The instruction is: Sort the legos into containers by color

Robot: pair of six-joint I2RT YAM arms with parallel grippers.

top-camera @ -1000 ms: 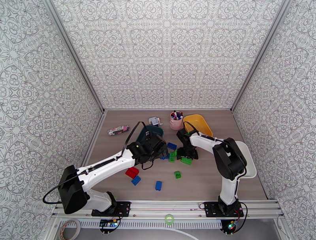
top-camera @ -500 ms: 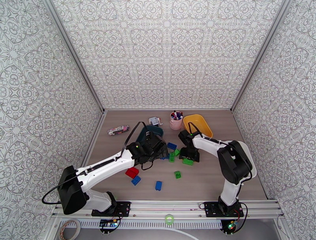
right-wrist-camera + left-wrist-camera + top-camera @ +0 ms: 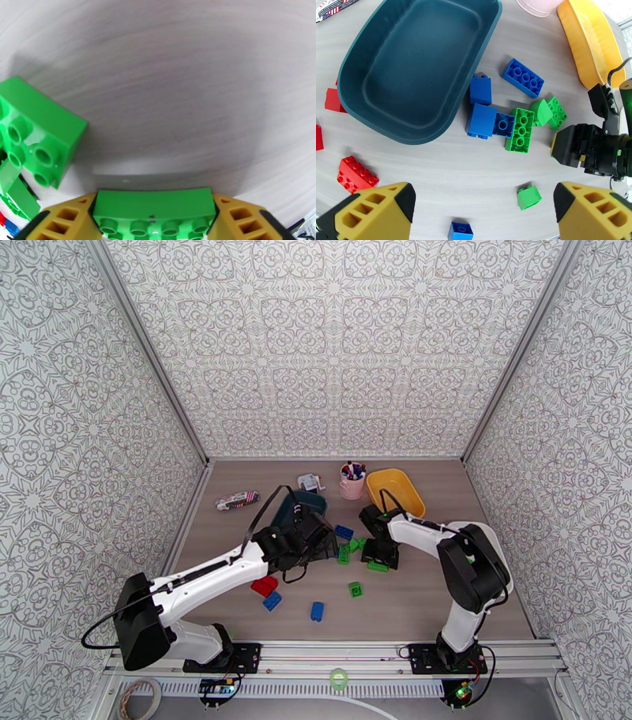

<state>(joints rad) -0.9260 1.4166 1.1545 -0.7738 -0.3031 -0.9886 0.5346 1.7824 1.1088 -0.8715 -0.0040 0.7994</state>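
The table (image 3: 411, 603) is grained grey-brown; the walls (image 3: 332, 343) are patterned grey on white. The teal tray (image 3: 418, 67) is flanked by blue bricks (image 3: 481, 118) at 4 o'clock and red bricks (image 3: 355, 175) at 7 o'clock. A green brick (image 3: 154, 205) is seen at 6 o'clock in the right wrist view. A yellow tray (image 3: 588, 43) and pink cup (image 3: 351, 485) are also recorded.

The left arm (image 3: 205, 575) and the right arm (image 3: 419, 530) share one build: smooth white shell links joined by bulky black motor housings. Each stands on a black plate (image 3: 237, 654) bolted to the aluminium rail (image 3: 332, 650). Beyond the rail, a thin black cable (image 3: 265, 512) loops off each arm. The left gripper (image 3: 484, 201) and the right gripper (image 3: 154, 221) have mustard-yellow fingers (image 3: 375, 209) with roughly rectangular cut-outs, on black bodies.
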